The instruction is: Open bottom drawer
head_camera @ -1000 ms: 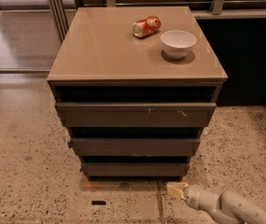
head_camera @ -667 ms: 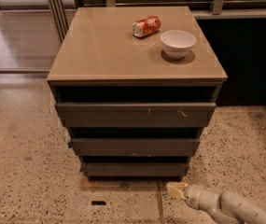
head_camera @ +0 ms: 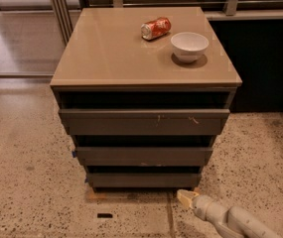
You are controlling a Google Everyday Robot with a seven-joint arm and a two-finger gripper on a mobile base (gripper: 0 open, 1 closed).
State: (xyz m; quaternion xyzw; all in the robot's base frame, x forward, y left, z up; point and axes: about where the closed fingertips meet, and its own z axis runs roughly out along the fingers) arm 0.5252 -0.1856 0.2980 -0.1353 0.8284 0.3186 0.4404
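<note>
The bottom drawer (head_camera: 143, 179) is the lowest and narrowest dark grey front of the cabinet, plain and without a handle. Above it sit the mid-sized front (head_camera: 144, 155) and the widest front (head_camera: 143, 121) with pale scratch marks. My gripper (head_camera: 184, 198) reaches in from the lower right, just above the floor. Its pale tip is a little below and to the left of the bottom drawer's right end, apart from it.
The cabinet's tan top (head_camera: 111, 53) holds a tipped red can (head_camera: 156, 28) and a white bowl (head_camera: 189, 45). A speckled floor (head_camera: 27, 182) surrounds it. A wooden base (head_camera: 101, 196) shows under the cabinet. A dark wall panel (head_camera: 265, 63) stands at the right.
</note>
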